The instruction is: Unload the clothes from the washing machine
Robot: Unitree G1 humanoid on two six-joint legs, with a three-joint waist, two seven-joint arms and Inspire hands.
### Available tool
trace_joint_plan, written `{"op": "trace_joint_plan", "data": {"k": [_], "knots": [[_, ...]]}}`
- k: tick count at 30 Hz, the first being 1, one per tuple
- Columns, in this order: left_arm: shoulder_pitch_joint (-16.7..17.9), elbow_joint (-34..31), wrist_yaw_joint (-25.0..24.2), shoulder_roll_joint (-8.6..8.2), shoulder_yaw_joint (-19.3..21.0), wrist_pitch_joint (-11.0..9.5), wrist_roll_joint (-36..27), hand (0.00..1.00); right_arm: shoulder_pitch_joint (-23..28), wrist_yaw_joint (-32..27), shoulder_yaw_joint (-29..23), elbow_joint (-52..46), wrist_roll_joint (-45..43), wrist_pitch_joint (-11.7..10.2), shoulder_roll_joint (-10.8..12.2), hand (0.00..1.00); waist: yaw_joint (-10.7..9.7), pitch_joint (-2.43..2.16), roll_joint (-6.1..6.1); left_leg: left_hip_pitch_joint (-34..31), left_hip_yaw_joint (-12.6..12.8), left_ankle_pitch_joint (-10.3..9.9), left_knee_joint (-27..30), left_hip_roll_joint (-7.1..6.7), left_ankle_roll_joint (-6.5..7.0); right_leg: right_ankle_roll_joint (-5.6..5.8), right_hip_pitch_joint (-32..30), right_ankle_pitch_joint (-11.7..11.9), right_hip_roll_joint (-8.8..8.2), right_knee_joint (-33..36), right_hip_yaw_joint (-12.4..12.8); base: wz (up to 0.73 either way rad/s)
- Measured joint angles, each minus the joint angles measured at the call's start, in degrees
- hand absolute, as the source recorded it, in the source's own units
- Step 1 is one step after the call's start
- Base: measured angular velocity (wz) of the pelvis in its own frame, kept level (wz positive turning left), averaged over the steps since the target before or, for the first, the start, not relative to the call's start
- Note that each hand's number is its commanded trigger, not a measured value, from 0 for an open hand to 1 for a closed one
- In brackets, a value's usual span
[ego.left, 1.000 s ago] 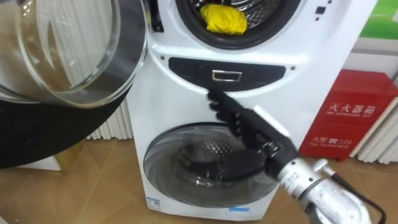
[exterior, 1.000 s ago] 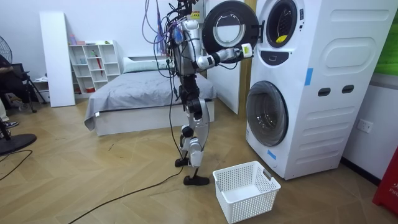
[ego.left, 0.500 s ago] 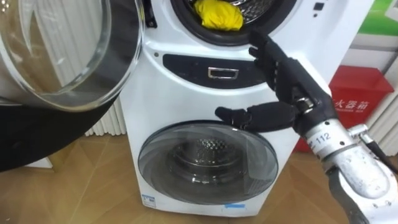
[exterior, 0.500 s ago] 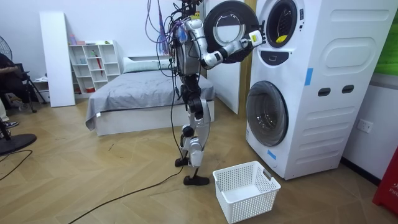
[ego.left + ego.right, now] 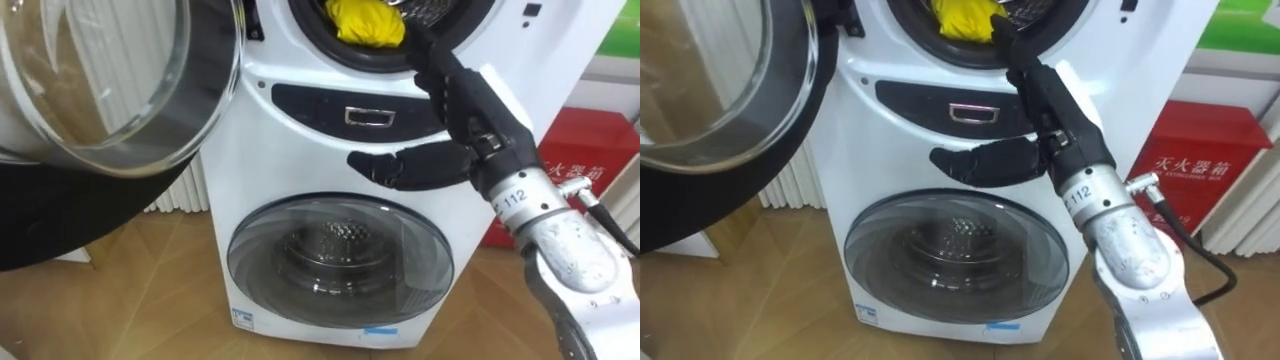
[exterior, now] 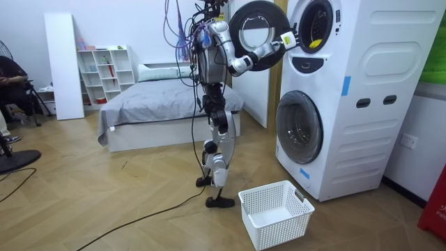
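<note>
Robot: it stands on the wood floor before the stacked white washing machine (image 6: 348,90), facing it, with one arm raised to the upper opening.
Task's thing: a bunched yellow cloth (image 5: 366,22) lies in the upper drum (image 5: 440,8), at 12 o'clock in the eye views, against the opening's lower rim. Neither hand holds it.
Right hand: the right hand (image 5: 470,125) comes up from 4 o'clock. It is open, with its fingers (image 5: 440,65) straight and pointing to 11 o'clock over the rim. The fingertips are just beside the cloth, at the cloth's 4 o'clock, and whether they touch it cannot be told. The thumb (image 5: 400,165) sticks out toward 9 o'clock, in front of the machine's white face below the dark panel (image 5: 330,110).
Upper door: the round door (image 5: 110,90), glass in a dark ring, is swung open at 10 o'clock.
Lower door: the lower door (image 5: 340,260) is closed, at 6 o'clock.
Red box: a red box (image 5: 590,160) stands at the machine's 3 o'clock, near the wall.
Basket: a white laundry basket (image 6: 275,213) sits on the floor at the robot's feet, at 5 o'clock in the room view.
Bed: a grey bed (image 6: 160,97) stands behind the robot.
</note>
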Motion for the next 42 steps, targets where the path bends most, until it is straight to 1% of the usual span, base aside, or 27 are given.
{"op": "trace_joint_plan", "data": {"k": [4,9,10,14,18,21,22,23,24,25,26,27,28,29,30,31,32,33,34,35,36,37,38,39,40,41,42], "knots": [[-0.1,-0.1,0.1,-0.14,0.9,0.4,0.0,0.00,0.0,0.0,0.0,0.3,-0.2,1.1,0.2,0.00,0.7,-0.03,-0.20,0.0,-0.1,0.0,0.1,-0.03,0.00,0.00,-0.1,0.0,-0.02,0.0,0.0,0.03],[-0.3,0.4,0.1,-0.22,1.2,0.3,0.1,0.00,-0.6,-1.8,-0.1,1.0,-1.2,1.1,0.2,0.00,1.2,-0.06,-0.26,-0.1,-0.7,0.0,0.2,-0.04,0.00,0.00,-0.1,0.0,-0.03,0.1,-0.3,0.03],[-0.3,0.9,0.1,-0.35,1.9,0.1,0.2,0.00,-0.9,-2.1,-0.2,1.0,-2.1,1.1,0.2,0.00,1.2,-0.06,-0.26,-0.1,-0.7,0.0,0.2,-0.04,0.00,0.00,-0.1,0.0,-0.04,0.1,-0.3,0.00],[-0.8,2.6,0.1,-0.32,2.4,-0.1,0.1,0.00,-1.5,-3.3,-0.6,0.7,-3.3,1.1,0.2,0.00,1.0,-0.05,-0.30,-0.1,-0.8,0.0,0.2,-0.05,0.00,0.01,-0.1,0.0,-0.05,0.1,-0.2,0.00],[-0.7,2.5,0.2,-0.31,2.4,-0.1,-0.3,0.00,-2.0,-4.5,-0.6,0.2,-3.2,1.1,0.1,0.00,1.1,-0.04,-0.44,0.1,-0.6,0.0,0.2,-0.02,0.00,0.01,0.1,0.0,0.03,0.0,0.0,-0.02],[-0.7,2.5,0.3,-0.28,2.0,-0.3,-1.6,0.00,-2.2,-5.0,-0.2,0.2,-4.5,1.0,0.3,0.00,1.0,0.06,-0.35,0.2,0.0,0.0,0.7,0.13,0.00,-0.02,0.0,0.0,0.04,0.8,0.2,-0.04],[-0.6,2.6,0.3,-0.28,2.0,-0.5,-2.9,0.00,-2.2,-5.0,-0.3,0.2,-5.3,0.8,0.3,0.00,1.0,0.22,-0.38,-0.3,0.0,-0.1,2.2,0.13,0.03,-0.02,0.1,0.0,-0.02,0.9,0.2,-0.04],[-0.5,2.7,0.4,-0.27,2.1,-0.7,-2.9,0.00,-2.2,-5.0,-0.2,0.2,-6.0,0.6,0.3,0.00,1.1,0.30,-0.38,-0.7,0.0,-0.4,3.3,0.19,-0.02,-0.10,0.0,-0.1,-0.03,1.2,0.2,-0.09],[-0.6,3.2,0.4,-0.16,2.2,-1.0,-2.8,0.00,-2.2,-5.0,-0.3,0.2,-8.3,0.1,0.3,0.00,1.4,0.79,-0.30,-1.4,0.0,-1.0,6.0,0.46,-0.10,-0.36,-0.1,-0.5,-0.04,2.5,0.2,-0.09],[-0.5,4.4,0.4,0.01,2.7,-1.6,-2.9,0.00,-2.1,-5.1,-0.3,0.3,-9.8,-0.3,0.2,0.00,1.6,0.94,-0.14,-2.7,0.0,-2.2,9.9,0.98,-0.30,-0.65,-0.2,-1.5,0.06,4.1,0.1,-0.09],[-0.5,4.9,0.4,0.16,2.7,-1.7,-2.9,0.00,-2.1,-5.3,-0.2,0.3,-10.4,-0.6,0.3,0.00,1.7,0.96,-0.11,-3.4,-0.1,-2.9,12.3,1.20,-0.31,-0.94,-0.2,-2.4,0.11,4.8,0.1,-0.06],[0.0,5.5,0.4,0.35,2.3,-1.6,-2.9,0.00,-2.1,-5.7,-0.1,0.7,-11.2,-1.5,0.3,0.00,1.7,1.08,0.07,-5.3,-0.4,-3.8,17.6,1.78,-0.52,-1.32,-0.4,-3.8,0.25,6.5,0.1,0.00],[1.0,5.6,0.4,0.43,2.0,-1.5,-2.9,0.00,-2.1,-6.2,-0.1,1.4,-11.4,-2.7,0.2,0.00,1.4,1.04,-0.01,-7.5,-1.3,-3.9,22.2,2.11,-0.54,-1.70,-0.5,-5.1,-0.01,7.6,0.2,0.06],[1.4,5.6,0.4,0.39,2.0,-1.5,-2.9,0.00,-2.1,-6.7,-0.2,1.7,-11.5,-3.2,0.1,0.00,1.3,0.92,-0.12,-8.4,-1.9,-3.9,24.3,2.23,-0.54,-1.92,-0.4,-5.7,0.12,8.2,0.3,0.17],[2.0,5.4,0.4,0.21,2.0,-1.5,-2.8,0.00,-2.1,-8.2,-0.3,2.2,-11.6,-3.8,-0.2,0.00,1.3,0.97,0.01,-10.5,-2.6,-3.7,28.9,2.85,-0.55,-2.42,-0.2,-6.6,0.50,9.4,0.3,0.19],[3.6,4.7,0.4,-0.04,2.0,-1.4,-2.7,0.00,-2.0,-9.3,-0.3,2.8,-11.7,-4.0,-0.1,0.00,1.1,0.66,-0.13,-12.5,-3.3,-4.2,30.5,2.66,-0.60,-3.20,0.2,-7.6,0.60,9.9,0.5,0.24],[4.0,4.5,0.4,-0.19,2.0,-1.4,-2.5,0.00,-2.1,-9.8,-0.4,2.8,-11.7,-4.0,-0.2,0.00,1.0,0.65,-0.22,-13.9,-3.3,-4.3,29.8,2.66,-0.63,-3.21,0.2,-7.9,0.58,10.0,0.5,0.27],[4.3,4.5,0.4,-0.46,2.0,-1.1,-2.3,0.00,-2.2,-10.8,-0.8,2.8,-11.1,-4.1,-0.7,0.00,1.2,0.71,-0.29,-17.0,-3.2,-4.1,27.3,1.79,-0.82,-2.86,0.5,-8.3,0.39,9.9,0.5,0.16],[4.6,4.5,0.4,-0.47,2.0,-1.1,-2.4,0.00,-2.3,-11.5,-0.9,2.8,-10.7,-4.1,-1.1,0.00,1.9,0.73,-0.24,-19.1,-3.1,-3.4,21.9,0.91,-0.98,-2.32,1.0,-8.6,0.16,9.5,0.7,0.05],[5.0,4.4,0.4,-0.43,2.1,-1.1,-2.3,0.00,-2.2,-11.7,-0.8,2.8,-10.6,-4.1,-1.1,0.00,2.3,0.64,-0.16,-19.6,-2.9,-2.4,18.4,0.66,-0.84,-1.94,1.1,-8.9,0.09,9.3,0.7,-0.26],[6.1,4.4,0.4,-0.27,2.2,-1.2,-2.3,0.00,-2.2,-11.8,-0.8,2.8,-10.4,-4.1,-1.0,0.00,3.4,0.22,0.00,-19.9,-2.3,2.8,14.4,0.58,0.27,-1.47,1.6,-9.4,-0.51,9.2,0.8,-0.33],[7.0,4.4,0.4,-0.22,2.5,-1.2,-2.3,0.00,-2.2,-12.3,-0.8,2.6,-10.4,-4.3,-1.0,0.00,3.3,-0.47,-0.19,-19.3,-2.0,5.9,12.2,-0.04,0.94,-0.60,2.0,-9.8,-1.18,8.6,0.7,-0.26],[7.1,4.4,0.4,-0.17,2.7,-1.2,-2.3,0.00,-2.2,-13.2,-0.8,2.4,-10.5,-4.5,-1.2,0.00,3.1,-0.72,-0.62,-18.9,-1.8,6.9,11.4,-0.60,1.42,0.10,2.0,-9.7,-1.58,8.4,0.8,0.00],[6.9,4.3,0.4,-0.12,2.8,-1.3,-2.3,0.00,-2.3,-14.7,-0.9,2.2,-10.5,-4.9,-1.6,0.00,2.6,-0.99,-1.20,-18.4,-1.6,7.9,10.5,-1.87,2.03,0.48,2.4,-9.6,-2.46,7.7,0.8,0.14],[6.7,4.3,0.3,-0.12,3.2,-1.8,-2.3,0.00,-2.3,-15.4,-0.9,1.7,-10.5,-5.0,-1.8,0.00,2.0,-1.17,-1.74,-18.0,-1.5,7.8,10.5,-3.17,2.61,1.04,2.8,-9.8,-3.75,7.4,0.6,0.15],[6.5,4.1,0.3,-0.12,3.2,-1.9,-2.3,0.00,-2.3,-15.6,-0.9,1.2,-10.4,-5.0,-2.2,0.00,1.7,-1.14,-1.81,-17.9,-1.4,7.4,10.6,-3.78,2.98,1.45,3.2,-10.0,-4.38,7.2,0.3,0.18],[6.1,4.0,0.4,-0.12,3.3,-2.2,-2.5,0.00,-2.2,-16.0,-0.9,0.0,-10.1,-5.0,-3.0,0.00,1.2,-1.18,-2.18,-17.5,-1.3,6.5,10.6,-4.95,3.62,2.14,4.0,-10.4,-5.46,7.3,0.2,0.16]]}}
